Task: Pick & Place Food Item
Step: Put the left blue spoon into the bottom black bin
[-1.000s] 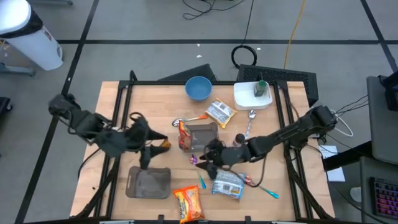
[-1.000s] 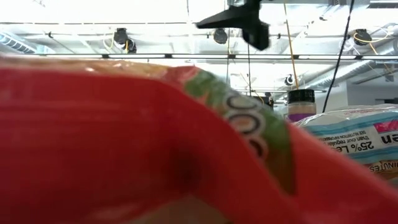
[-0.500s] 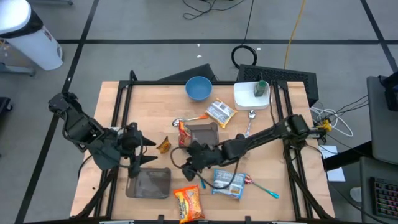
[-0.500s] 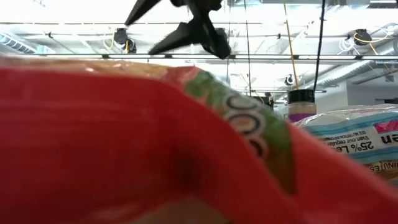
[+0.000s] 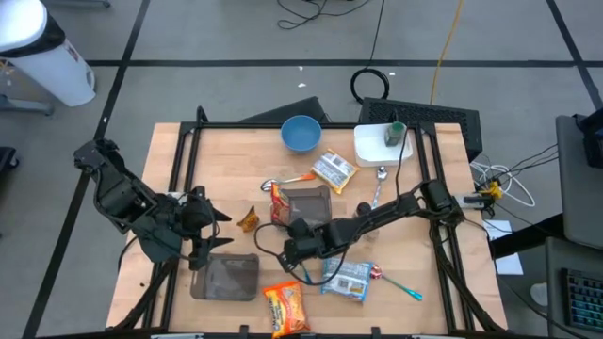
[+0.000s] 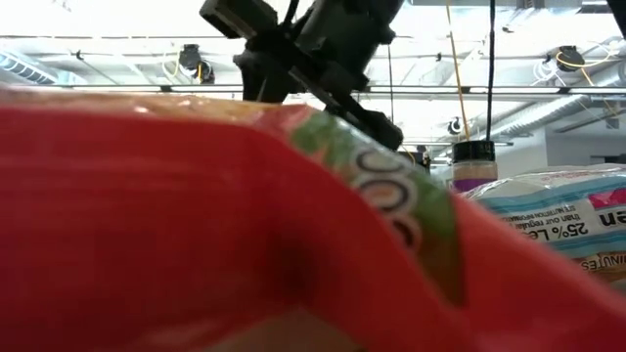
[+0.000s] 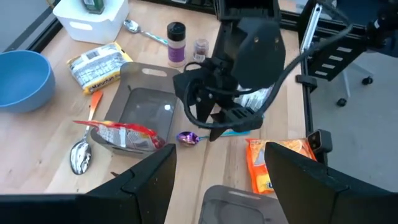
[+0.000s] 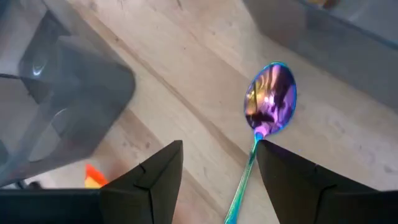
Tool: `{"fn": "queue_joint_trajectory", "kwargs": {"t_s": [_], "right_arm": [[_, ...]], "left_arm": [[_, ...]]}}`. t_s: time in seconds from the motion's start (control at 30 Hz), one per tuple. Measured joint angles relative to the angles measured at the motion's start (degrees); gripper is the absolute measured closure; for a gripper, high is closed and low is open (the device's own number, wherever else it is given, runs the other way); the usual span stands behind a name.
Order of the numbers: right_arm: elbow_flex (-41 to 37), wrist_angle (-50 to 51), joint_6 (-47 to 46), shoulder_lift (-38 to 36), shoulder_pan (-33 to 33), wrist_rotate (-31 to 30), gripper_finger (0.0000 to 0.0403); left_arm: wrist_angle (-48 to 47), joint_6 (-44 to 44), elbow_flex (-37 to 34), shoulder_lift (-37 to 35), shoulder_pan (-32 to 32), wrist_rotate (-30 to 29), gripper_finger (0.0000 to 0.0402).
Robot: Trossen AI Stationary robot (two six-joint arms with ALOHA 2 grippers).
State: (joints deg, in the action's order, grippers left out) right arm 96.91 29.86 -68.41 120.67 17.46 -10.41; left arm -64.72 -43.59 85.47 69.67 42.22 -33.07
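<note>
Low view: blue packet [image 6: 572, 220] reads "25% LE"; rest unreadable.

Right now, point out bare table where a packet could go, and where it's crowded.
Bare wood shows left of the blue bowl, and between the left gripper and the orange snack piece. Crowded: table centre around the grey tray, where the right gripper, open, hangs over the iridescent spoon.

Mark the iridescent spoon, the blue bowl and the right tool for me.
iridescent spoon [image 8: 271, 98]: right wrist view, on its purple bowl.
blue bowl [image 5: 301, 133]: high view, centre of its inside.
right tool [image 8: 217, 171]: right wrist view, the gap midway between its open fingertips, above the spoon's handle.
</note>
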Motion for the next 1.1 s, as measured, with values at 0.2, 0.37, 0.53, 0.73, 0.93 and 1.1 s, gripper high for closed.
{"fn": "queue_joint_trajectory", "kwargs": {"t_s": [0.2, 0.37, 0.53, 0.73, 0.93, 1.1], "right_arm": [[-0.10, 2.02, -1.44, 1.61, 0.30, 0.31, 0.0204], [-0.11, 3.89, -2.05, 2.14, 0.45, 1.44, 0.0204], [0.00, 4.42, -1.90, 2.07, 0.43, -0.09, 0.0204], [0.02, 3.25, -1.01, 2.80, 0.41, 0.02, 0.0204], [0.21, -0.51, -0.85, 4.50, 0.60, 1.71, 0.0204], [0.07, 0.50, -1.59, 5.31, 1.05, 3.01, 0.0204]], "left_arm": [[-0.15, 0.43, 0.00, -0.02, -0.03, 0.01, 0.0151], [-0.23, 0.68, 0.00, -0.02, -0.03, -0.01, 0.0151], [-0.21, 1.01, 0.00, -0.03, -0.03, -0.47, 0.0151], [-0.23, 0.93, 0.00, -0.03, -0.03, -1.54, 0.0151], [-0.24, 0.93, 0.00, -0.04, -0.03, -2.10, 0.0151], [-0.23, 0.84, 0.00, -0.04, -0.03, -2.61, 0.0151]]}}
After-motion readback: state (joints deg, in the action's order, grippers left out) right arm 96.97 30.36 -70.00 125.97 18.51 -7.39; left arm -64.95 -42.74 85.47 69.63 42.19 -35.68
